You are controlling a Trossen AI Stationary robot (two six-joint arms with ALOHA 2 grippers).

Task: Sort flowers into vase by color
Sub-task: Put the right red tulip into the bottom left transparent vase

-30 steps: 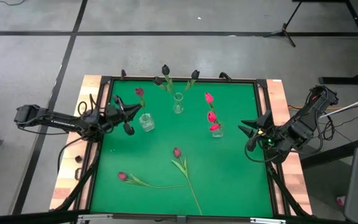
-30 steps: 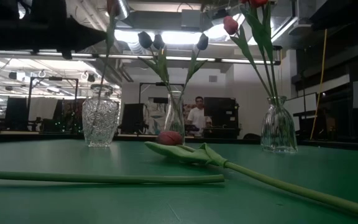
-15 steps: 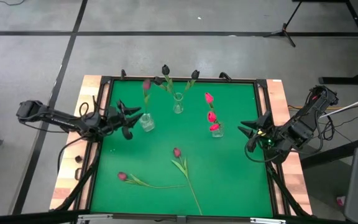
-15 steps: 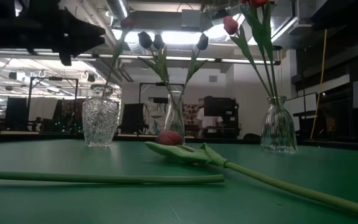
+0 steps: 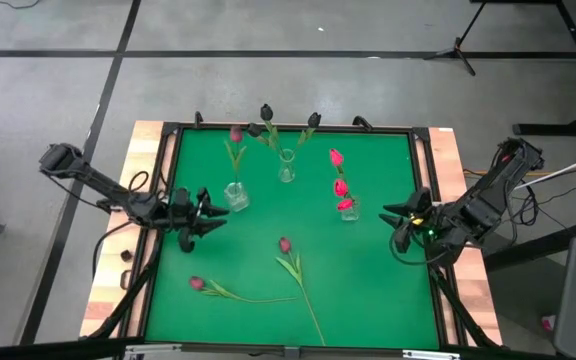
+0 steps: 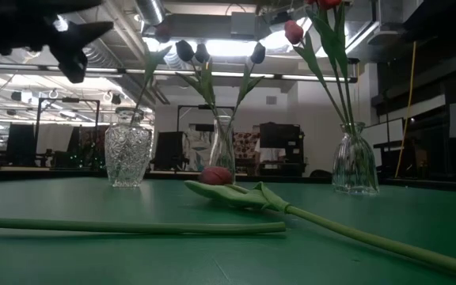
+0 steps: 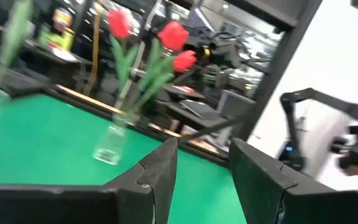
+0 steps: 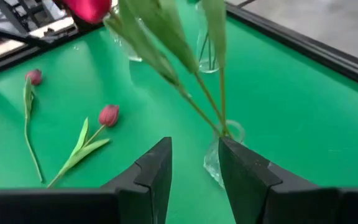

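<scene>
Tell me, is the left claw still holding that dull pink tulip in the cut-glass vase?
Apart. In the high view the left claw sits open over bare green mat, a clear gap from the tulip, which stands alone in the cut-glass vase.

A green felt-like table mat point(image 5: 368, 290) fills a black rectangular frame point(image 5: 288, 128), which sits on a pale wooden tabletop point(image 5: 107, 285) showing at the 3 and 9 o'clock sides. Around it lies a grey concrete floor point(image 5: 58, 80) crossed by dark lines. A black tripod stand point(image 5: 461, 47) stands on the floor toward 1 o'clock. In the low view, bright ceiling lights point(image 6: 212, 47) glow in the room behind.
</scene>
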